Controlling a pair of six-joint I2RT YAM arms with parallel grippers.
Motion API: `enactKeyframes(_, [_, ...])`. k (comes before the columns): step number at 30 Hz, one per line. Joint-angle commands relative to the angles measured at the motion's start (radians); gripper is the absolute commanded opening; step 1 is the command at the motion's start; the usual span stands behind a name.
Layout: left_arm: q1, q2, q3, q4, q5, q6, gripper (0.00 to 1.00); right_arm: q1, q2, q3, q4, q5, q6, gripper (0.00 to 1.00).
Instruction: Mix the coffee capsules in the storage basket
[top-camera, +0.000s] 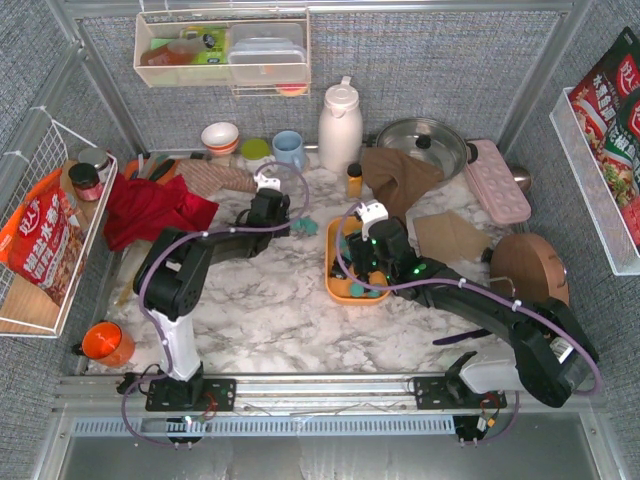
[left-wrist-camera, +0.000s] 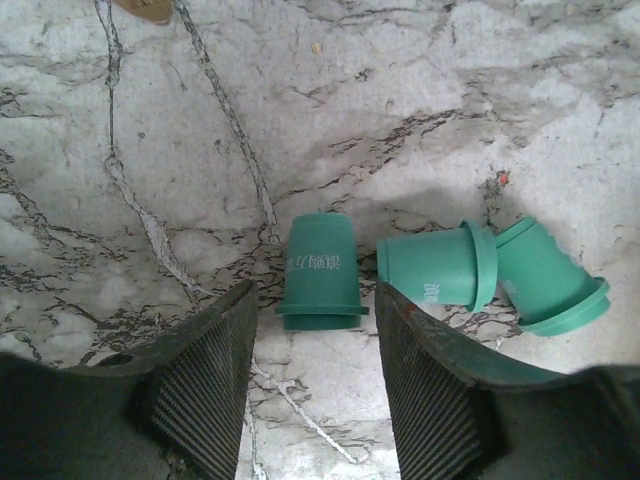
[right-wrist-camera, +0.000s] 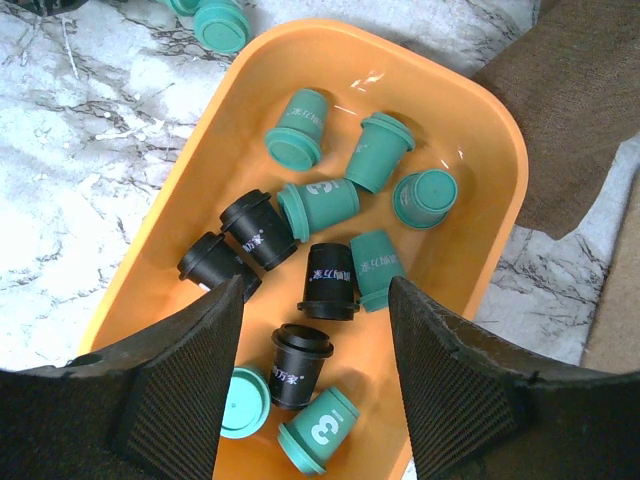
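The orange storage basket (top-camera: 340, 290) lies mid-table and holds several coffee capsules, teal (right-wrist-camera: 320, 205) and black (right-wrist-camera: 332, 281), lying every which way. My right gripper (right-wrist-camera: 315, 290) hovers open just above them, gripping nothing; in the top view the right gripper (top-camera: 358, 262) covers much of the basket (right-wrist-camera: 480, 140). Left of the basket, three teal capsules lie on the marble: one (left-wrist-camera: 320, 272) straight ahead of my left gripper (left-wrist-camera: 316, 300), two more (left-wrist-camera: 440, 268) (left-wrist-camera: 550, 278) to its right. The left gripper (top-camera: 288, 222) is open, its fingertips flanking the first capsule's rim without touching it.
A brown cloth (top-camera: 400, 172) and a small amber bottle (top-camera: 354, 180) sit just behind the basket. Farther back are a white jug (top-camera: 340, 125), a lidded pot (top-camera: 425, 145) and a pink tray (top-camera: 497, 180). A red cloth (top-camera: 150, 210) lies left, and a round wooden piece (top-camera: 528, 268) right.
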Motion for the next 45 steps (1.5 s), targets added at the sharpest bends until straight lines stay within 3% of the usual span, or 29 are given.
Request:
enactKeyframes(1, [0.006, 0.019, 0.020, -0.031, 0.017, 0.009, 0.58, -0.001, -0.003, 0.003, 0.008, -0.010, -0.001, 0.64])
enactKeyframes(12, [0.011, 0.036, 0.021, -0.010, 0.027, 0.025, 0.55, -0.003, 0.002, 0.006, 0.005, -0.016, -0.001, 0.64])
enactKeyframes(17, [0.011, 0.021, 0.001, 0.037, 0.065, 0.050, 0.49, -0.003, 0.000, 0.006, 0.002, -0.014, -0.001, 0.64])
enactKeyframes(26, [0.009, -0.090, -0.120, 0.153, 0.109, 0.132, 0.43, -0.003, -0.009, 0.014, -0.011, -0.033, 0.004, 0.64])
enactKeyframes(35, [-0.021, -0.350, -0.434, 0.494, 0.357, 0.241, 0.43, -0.002, -0.084, 0.034, -0.110, -0.145, 0.032, 0.63])
enactKeyframes(45, [-0.205, -0.519, -0.634, 0.756, 0.414, 0.363, 0.43, 0.009, -0.194, 0.035, -0.211, -0.235, 0.075, 0.62])
